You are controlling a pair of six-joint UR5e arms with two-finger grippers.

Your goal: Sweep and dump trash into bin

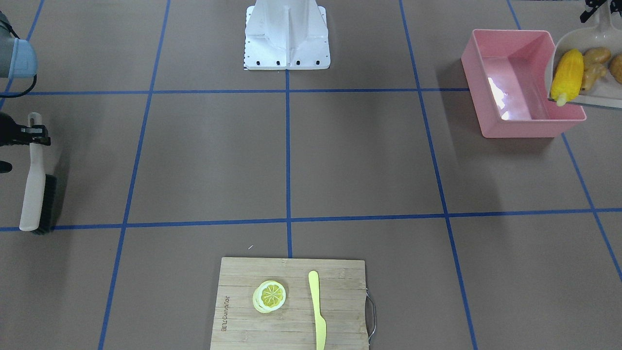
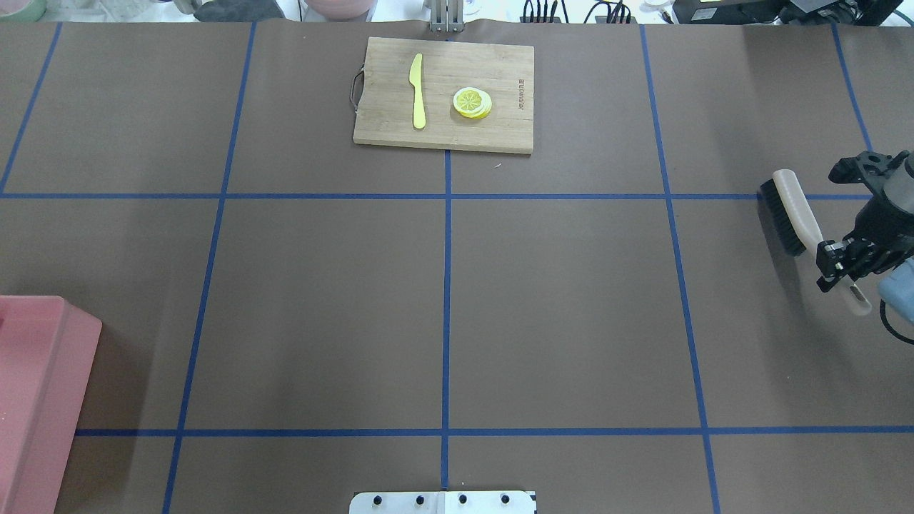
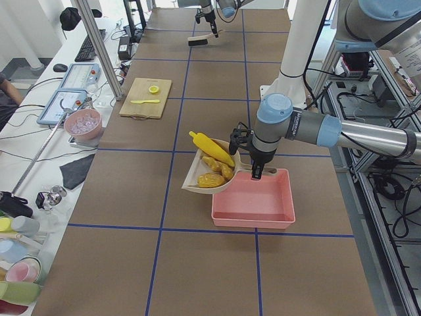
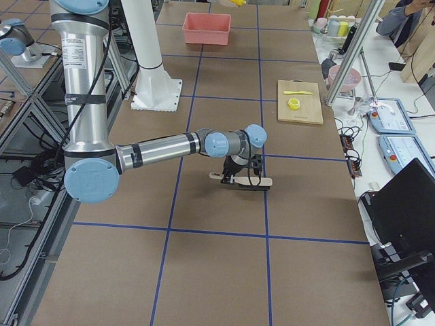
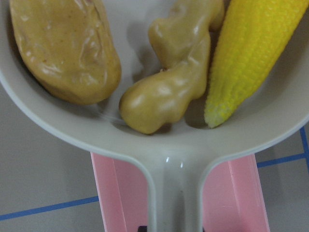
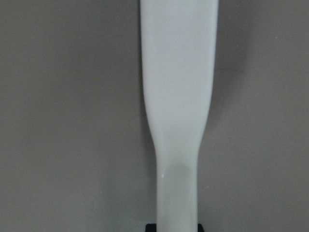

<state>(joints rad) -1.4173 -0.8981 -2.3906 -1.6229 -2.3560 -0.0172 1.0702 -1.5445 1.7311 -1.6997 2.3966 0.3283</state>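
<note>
On the left, corn (image 5: 246, 58), ginger (image 5: 169, 82) and potato (image 5: 65, 48) lie in the dustpan (image 5: 176, 174) at the bin's (image 1: 505, 127) edge; the brush (image 2: 798, 208) is on the right.

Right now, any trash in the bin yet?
No: the bin is bare inside; corn cob, ginger root and potato all lie in the dustpan.

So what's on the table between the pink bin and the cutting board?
Nothing: in the front-facing view only bare brown table with blue tape lines separates the bin from the cutting board.
</note>
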